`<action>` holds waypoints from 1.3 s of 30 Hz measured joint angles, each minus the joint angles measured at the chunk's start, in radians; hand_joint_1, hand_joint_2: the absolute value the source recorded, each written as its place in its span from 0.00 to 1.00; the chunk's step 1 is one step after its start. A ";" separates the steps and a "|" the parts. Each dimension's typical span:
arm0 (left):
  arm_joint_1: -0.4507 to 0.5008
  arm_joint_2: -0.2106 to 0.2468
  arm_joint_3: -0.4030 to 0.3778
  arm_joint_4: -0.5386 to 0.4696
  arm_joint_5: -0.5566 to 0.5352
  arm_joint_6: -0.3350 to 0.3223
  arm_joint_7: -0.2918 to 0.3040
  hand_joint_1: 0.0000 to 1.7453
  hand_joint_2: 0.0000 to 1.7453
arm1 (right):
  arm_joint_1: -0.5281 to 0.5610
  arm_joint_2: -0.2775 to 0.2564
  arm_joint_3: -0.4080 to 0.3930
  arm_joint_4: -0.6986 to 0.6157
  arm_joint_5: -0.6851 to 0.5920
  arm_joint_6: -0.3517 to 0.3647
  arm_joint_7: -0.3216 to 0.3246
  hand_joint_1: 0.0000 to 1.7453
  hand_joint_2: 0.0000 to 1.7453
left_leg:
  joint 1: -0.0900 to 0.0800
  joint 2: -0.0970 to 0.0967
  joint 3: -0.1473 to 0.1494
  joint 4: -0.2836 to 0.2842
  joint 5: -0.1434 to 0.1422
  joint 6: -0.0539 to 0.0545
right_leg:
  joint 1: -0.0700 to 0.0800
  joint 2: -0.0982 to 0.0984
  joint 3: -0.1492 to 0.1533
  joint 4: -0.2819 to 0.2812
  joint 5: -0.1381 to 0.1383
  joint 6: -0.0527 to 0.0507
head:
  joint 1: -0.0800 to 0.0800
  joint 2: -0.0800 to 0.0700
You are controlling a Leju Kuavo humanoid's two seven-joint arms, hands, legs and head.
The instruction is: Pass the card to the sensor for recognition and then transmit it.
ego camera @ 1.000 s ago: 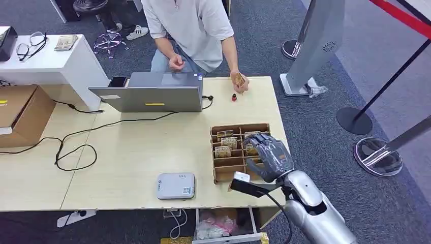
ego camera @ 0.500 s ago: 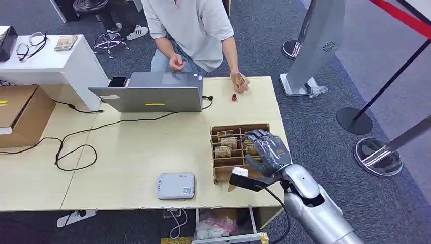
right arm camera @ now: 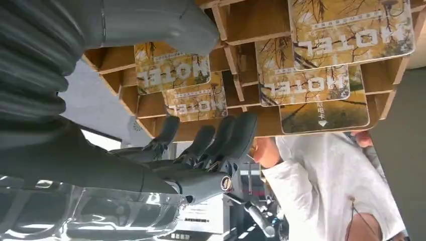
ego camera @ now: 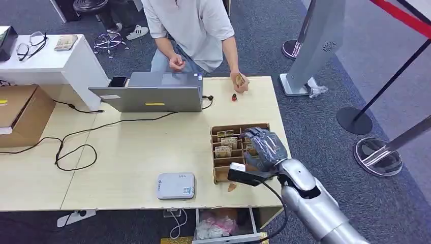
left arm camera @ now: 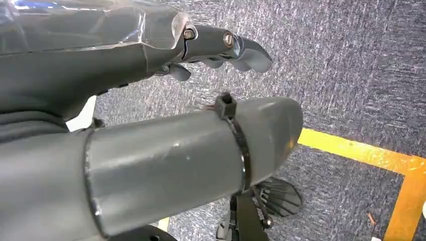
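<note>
Laptop, cable, person beyond card box

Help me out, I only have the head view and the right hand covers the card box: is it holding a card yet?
Observer: No. In the right wrist view the right hand has its fingers apart, with nothing between them and the thumb.
Operator: What do the cards look like?
Observer: The cards are yellow, printed HOTEL, and stand in the slots of the card box.
Operator: And the left hand?
Observer: The left hand hangs over grey carpet near a yellow floor line, holding nothing.
</note>
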State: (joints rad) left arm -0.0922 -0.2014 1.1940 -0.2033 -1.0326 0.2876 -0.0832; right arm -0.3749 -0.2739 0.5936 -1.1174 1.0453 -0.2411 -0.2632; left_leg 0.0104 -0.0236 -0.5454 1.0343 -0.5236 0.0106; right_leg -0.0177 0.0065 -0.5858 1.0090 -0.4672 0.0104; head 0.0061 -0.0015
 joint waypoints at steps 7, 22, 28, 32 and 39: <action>0.000 0.000 0.000 0.000 0.003 0.000 0.000 0.00 0.00 | -0.017 0.005 0.010 0.036 -0.013 -0.009 -0.003 0.40 1.00 | 0.000 0.000 0.000 0.000 0.000 0.000 | 0.000 0.000 0.000 0.000 0.000 0.000 | 0.000 0.000; 0.000 0.003 0.000 0.000 0.002 0.003 -0.002 0.00 0.00 | -0.019 0.004 0.022 0.053 -0.028 -0.035 0.009 0.42 1.00 | 0.000 0.000 0.001 0.000 0.000 0.000 | 0.000 0.000 0.000 0.000 0.000 0.000 | 0.000 0.000; 0.000 0.003 0.000 0.000 0.002 0.002 -0.002 0.00 0.00 | -0.010 -0.004 0.022 0.025 -0.030 -0.041 0.011 0.42 1.00 | 0.000 0.000 0.000 0.000 0.000 0.000 | 0.000 0.000 0.000 0.000 0.000 0.000 | 0.000 0.000; 0.000 0.003 0.000 0.000 0.001 0.000 -0.005 0.00 0.00 | -0.004 -0.009 0.022 0.011 -0.030 -0.042 0.016 0.43 1.00 | 0.000 0.000 0.001 0.000 0.000 0.000 | 0.000 0.000 0.000 0.000 0.000 0.000 | 0.000 0.000; 0.001 0.004 0.000 0.000 -0.003 -0.004 -0.004 0.00 0.00 | 0.029 -0.032 0.019 -0.041 -0.030 -0.049 0.042 0.47 1.00 | 0.000 0.000 0.001 0.000 0.000 0.000 | 0.000 0.000 0.000 0.000 0.000 0.000 | 0.000 0.000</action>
State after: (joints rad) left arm -0.0916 -0.1976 1.1940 -0.2033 -1.0353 0.2834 -0.0874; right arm -0.3456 -0.3060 0.6130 -1.1586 1.0155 -0.2899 -0.2216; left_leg 0.0104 -0.0235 -0.5448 1.0345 -0.5235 0.0106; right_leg -0.0177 0.0066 -0.5858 1.0090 -0.4670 0.0104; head 0.0061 -0.0015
